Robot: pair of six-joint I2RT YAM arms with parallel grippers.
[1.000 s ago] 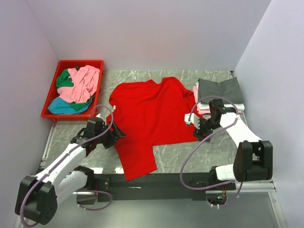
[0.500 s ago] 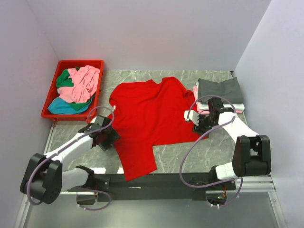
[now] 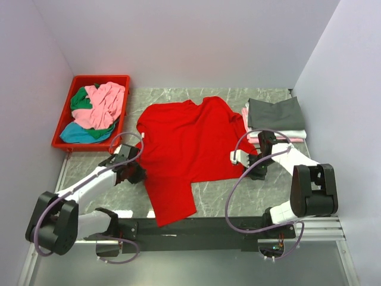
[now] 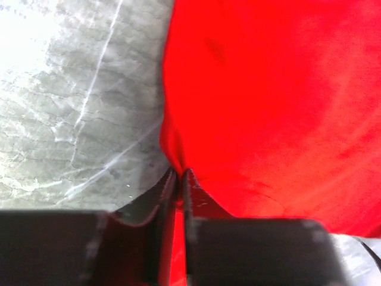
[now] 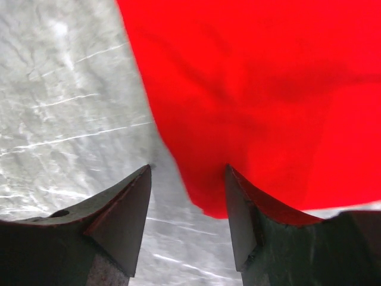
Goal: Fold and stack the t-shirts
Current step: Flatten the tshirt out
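Sprawling over a pale-walled grey marbled table point(image 3: 217, 195), red t-shirt point(image 3: 184, 143); left claw point(image 4: 180, 174) grips its edge, right claw point(image 5: 187, 171) open, perhaps touching.

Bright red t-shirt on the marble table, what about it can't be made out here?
- Top view: pinched edge of bright red cloth t-shirt hidden under left gripper.
- Right wrist view: its corner runs behind the right gripper.
- Wrist views: frame edges cut most of it off.

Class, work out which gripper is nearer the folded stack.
Right. The right gripper is beside the stack's near edge, open over a corner of the red shirt; the left gripper is across the shirt, shut on its left edge.
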